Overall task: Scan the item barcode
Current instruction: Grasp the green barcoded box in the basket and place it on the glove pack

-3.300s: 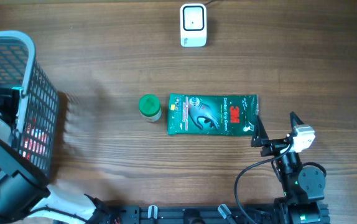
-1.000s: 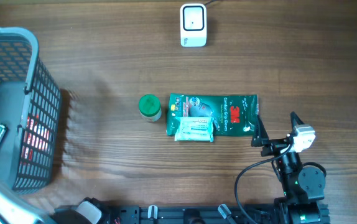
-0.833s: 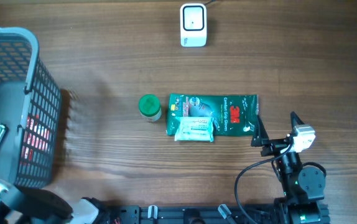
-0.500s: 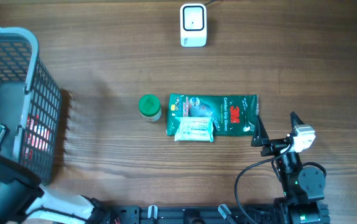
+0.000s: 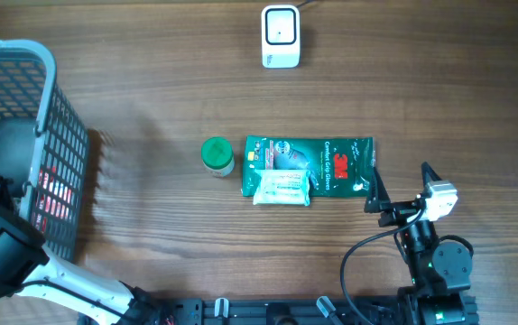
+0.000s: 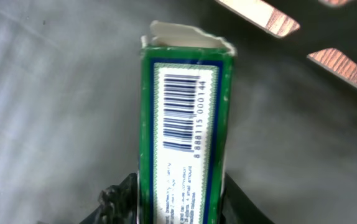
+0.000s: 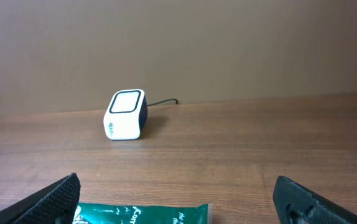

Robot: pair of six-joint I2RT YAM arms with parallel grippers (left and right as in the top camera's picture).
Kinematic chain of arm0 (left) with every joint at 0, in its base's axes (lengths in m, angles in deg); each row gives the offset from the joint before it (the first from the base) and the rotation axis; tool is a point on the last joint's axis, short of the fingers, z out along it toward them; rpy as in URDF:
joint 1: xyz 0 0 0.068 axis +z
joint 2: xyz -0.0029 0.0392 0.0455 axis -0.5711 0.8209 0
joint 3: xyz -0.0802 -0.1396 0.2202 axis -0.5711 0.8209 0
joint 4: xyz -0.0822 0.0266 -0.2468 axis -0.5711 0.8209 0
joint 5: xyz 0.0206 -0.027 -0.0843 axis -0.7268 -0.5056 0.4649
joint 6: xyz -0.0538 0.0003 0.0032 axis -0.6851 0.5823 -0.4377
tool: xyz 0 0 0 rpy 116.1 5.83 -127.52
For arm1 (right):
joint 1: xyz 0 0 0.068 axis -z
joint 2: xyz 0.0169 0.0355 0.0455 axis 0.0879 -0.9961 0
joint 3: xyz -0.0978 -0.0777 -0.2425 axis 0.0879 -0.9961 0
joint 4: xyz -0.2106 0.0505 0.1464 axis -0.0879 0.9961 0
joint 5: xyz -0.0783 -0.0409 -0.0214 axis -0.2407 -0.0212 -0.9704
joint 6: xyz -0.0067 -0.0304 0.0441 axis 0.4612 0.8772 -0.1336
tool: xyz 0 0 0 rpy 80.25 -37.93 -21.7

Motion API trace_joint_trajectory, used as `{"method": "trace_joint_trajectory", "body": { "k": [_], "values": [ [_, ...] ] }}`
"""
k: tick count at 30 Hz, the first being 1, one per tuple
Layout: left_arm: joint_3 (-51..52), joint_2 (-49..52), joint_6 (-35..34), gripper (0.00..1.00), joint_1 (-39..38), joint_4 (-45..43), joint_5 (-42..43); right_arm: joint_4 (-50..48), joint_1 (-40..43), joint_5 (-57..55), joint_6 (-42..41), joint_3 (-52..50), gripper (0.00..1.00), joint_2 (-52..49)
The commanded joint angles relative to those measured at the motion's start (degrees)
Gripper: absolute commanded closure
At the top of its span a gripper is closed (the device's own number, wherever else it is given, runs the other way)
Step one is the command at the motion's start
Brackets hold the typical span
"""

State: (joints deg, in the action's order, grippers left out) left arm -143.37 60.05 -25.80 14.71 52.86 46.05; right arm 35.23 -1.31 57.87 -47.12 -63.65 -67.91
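Observation:
In the left wrist view my left gripper (image 6: 180, 208) is shut on a green box (image 6: 185, 106), one finger on each long side. The box's white barcode label (image 6: 181, 115) faces the camera and its far end flap is torn open. This is happening inside the grey basket (image 5: 60, 153), where the overhead view shows only my left arm (image 5: 2, 248) reaching in. The white scanner (image 5: 280, 36) stands at the far edge of the table, also seen ahead of the right wrist as the scanner (image 7: 125, 115). My right gripper (image 5: 399, 179) rests open and holds nothing.
A green glove pack (image 5: 309, 165) lies mid-table with a small white packet (image 5: 282, 188) on it. A green-capped bottle (image 5: 216, 155) stands at its left end. The pack's edge (image 7: 144, 214) shows between my right fingers. The basket's grey floor (image 6: 54, 93) surrounds the box.
My left arm has come down into the basket and its jaws have closed on the green box. The white packet now lies on the glove pack. The right arm has not moved.

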Motion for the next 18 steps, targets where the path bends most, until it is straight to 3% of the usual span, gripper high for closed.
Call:
{"method": "trace_joint_trajectory", "body": {
  "k": [1, 6, 12, 15, 18],
  "values": [
    [1.3, 0.8, 4.8, 0.71, 0.1, 0.3, -1.2, -0.2, -0.1, -0.2, 1.0, -0.1, 0.00, 0.4],
    [1.2, -3.4, 6.5, 0.78, -2.1, -0.1, -1.0, -0.2, -0.1, -0.2, 1.0, -0.1, 0.00, 0.4],
    [-4.8, -20.2, 7.8, 0.77, -10.6, 1.0, -1.0, -0.2, -0.1, -0.2, 1.0, -0.1, 0.00, 0.4],
    [-8.0, -30.6, 7.8, 0.77, -16.4, 1.4, -0.9, -0.2, -0.1, -0.2, 1.0, -0.1, 0.00, 0.4],
    [-9.6, -44.2, 7.7, 0.77, -31.1, -0.2, -1.0, -0.2, -0.1, -0.2, 1.0, -0.1, 0.00, 0.4]
  ]
}}
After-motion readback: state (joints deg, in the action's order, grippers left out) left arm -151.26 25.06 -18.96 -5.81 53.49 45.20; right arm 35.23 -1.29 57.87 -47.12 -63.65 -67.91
